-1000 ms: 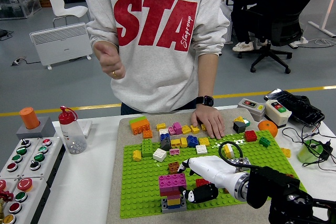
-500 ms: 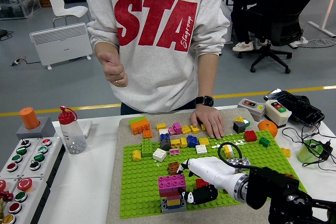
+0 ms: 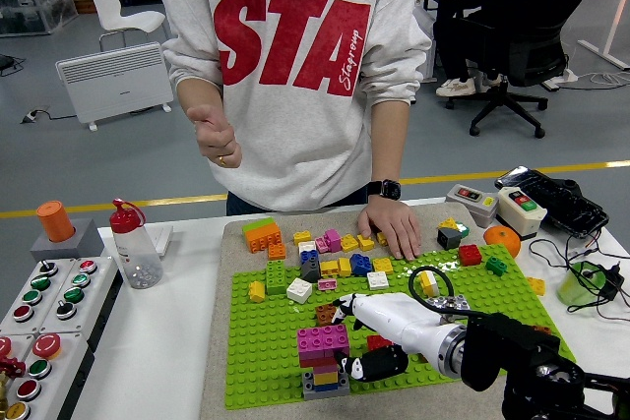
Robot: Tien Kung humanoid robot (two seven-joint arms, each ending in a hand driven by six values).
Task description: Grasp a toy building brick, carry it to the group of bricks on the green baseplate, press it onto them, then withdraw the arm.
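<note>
Right arm: enters from lower right corner, black forearm, white wrist section, reaching left over the surface.
Right robot hand: low, fingers extended leftward; grasp state not discernible.
Left arm: out of view.
Person's hands: one flat, palm down; other raised, fist closed.

A single head view looks forward and down from high on the robot's side, close over the white table. The green baseplate lies beneath the right hand's fingers; a person faces the camera farther off.
</note>
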